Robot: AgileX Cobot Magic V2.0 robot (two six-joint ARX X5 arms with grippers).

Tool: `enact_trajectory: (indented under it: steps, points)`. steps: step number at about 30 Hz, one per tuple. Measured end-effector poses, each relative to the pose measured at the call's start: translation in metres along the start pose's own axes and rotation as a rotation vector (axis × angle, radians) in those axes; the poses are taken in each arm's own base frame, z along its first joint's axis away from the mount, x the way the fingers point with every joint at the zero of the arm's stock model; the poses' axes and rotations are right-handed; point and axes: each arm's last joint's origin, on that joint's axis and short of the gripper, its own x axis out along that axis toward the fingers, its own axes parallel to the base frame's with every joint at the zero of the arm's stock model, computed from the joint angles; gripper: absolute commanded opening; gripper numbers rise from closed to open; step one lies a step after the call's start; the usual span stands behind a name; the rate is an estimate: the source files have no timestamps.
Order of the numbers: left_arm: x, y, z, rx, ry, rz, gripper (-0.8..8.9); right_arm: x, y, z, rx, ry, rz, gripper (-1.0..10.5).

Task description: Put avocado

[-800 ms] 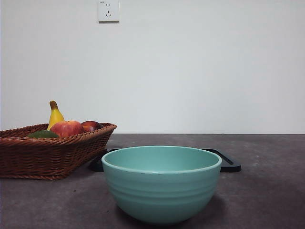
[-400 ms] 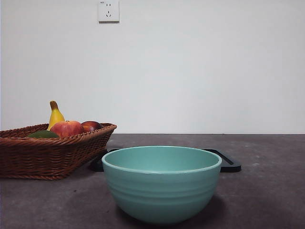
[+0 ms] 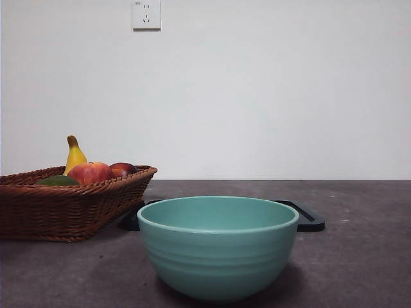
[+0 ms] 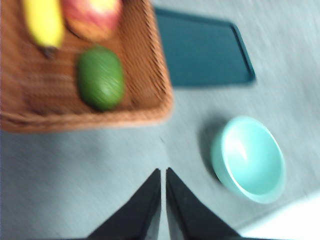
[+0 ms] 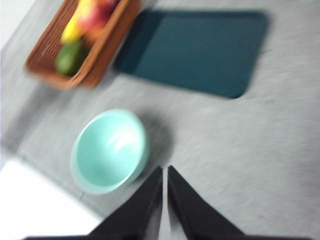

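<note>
The dark green avocado [image 4: 100, 77] lies in the wicker basket [image 4: 150, 95] beside a yellow banana [image 4: 44, 22] and a red-orange apple [image 4: 93, 17]. In the front view only its top [image 3: 58, 181] shows above the basket rim [image 3: 77, 191]. My left gripper [image 4: 163, 172] is shut and empty, high above the table, off the basket's near side. My right gripper [image 5: 164, 170] is also shut and empty, high above the table beside the teal bowl [image 5: 109, 150]. Neither arm shows in the front view.
The teal bowl [image 3: 218, 246] stands near the table's front. A dark flat tray [image 3: 308, 218] lies behind it, next to the basket. A wall socket [image 3: 146, 14] is on the white wall.
</note>
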Motion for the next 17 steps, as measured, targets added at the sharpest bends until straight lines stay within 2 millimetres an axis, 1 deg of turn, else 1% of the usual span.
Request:
enact_trajectory:
  steps: [2,5,8,11,12,13,14,16,17]
  points:
    - [-0.003,-0.006,0.003,0.027,0.020,-0.022,0.14,0.002,0.007,0.002,-0.043,0.048,0.040,0.1]
    - [-0.005,-0.011,0.003,0.050,0.047,-0.044,0.14,0.008,0.015,-0.001,-0.096,0.106,0.093,0.1]
    - [-0.005,-0.012,0.003,0.053,0.049,-0.047,0.15,0.009,0.019,-0.002,-0.124,0.120,0.118,0.1]
    - [-0.005,-0.012,0.003,0.053,0.049,-0.047,0.44,0.009,0.019,-0.001,-0.128,0.113,0.120,0.1]
    - [-0.005,-0.012,0.003,0.053,0.049,-0.047,0.72,0.009,0.019,-0.001,-0.128,0.113,0.120,0.3]
    - [-0.005,-0.012,0.003,0.053,0.049,-0.047,1.23,0.009,0.019,-0.001,-0.128,0.113,0.120,0.6]
    - [-0.005,-0.012,0.003,0.052,0.049,-0.047,1.70,0.009,0.019,-0.001,-0.128,0.113,0.119,1.1]
    - [-0.005,-0.012,0.003,0.052,0.049,-0.047,3.28,0.009,0.019,-0.001,-0.128,0.114,0.120,2.3]
    - [-0.005,-0.012,0.003,0.052,0.049,-0.047,3.79,0.009,0.019,-0.001,-0.128,0.114,0.119,2.9]
